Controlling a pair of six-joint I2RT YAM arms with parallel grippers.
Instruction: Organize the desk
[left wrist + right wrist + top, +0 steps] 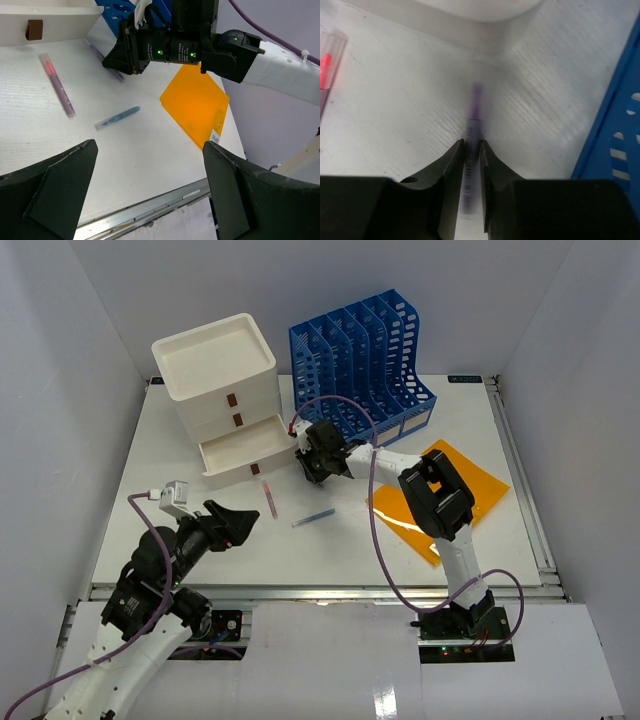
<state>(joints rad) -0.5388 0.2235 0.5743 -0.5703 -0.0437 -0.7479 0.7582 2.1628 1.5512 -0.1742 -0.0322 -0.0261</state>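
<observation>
Two fingers (451,165) of my right gripper (471,144) clamp the purple pen (476,100), lower centre; my left gripper (150,146) gapes wide. Pinched flat against the desk (395,105), the thin pen may slip.

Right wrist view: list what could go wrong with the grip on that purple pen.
1. The right gripper pinches the purple pen lengthwise between narrow fingertips, with a long part sticking out ahead. It could tilt or slip out when lifted.
2. The pen's far end lies close to the corner of the drawer box, and the blue file rack stands just to the right. A swing might knock either one.
</observation>
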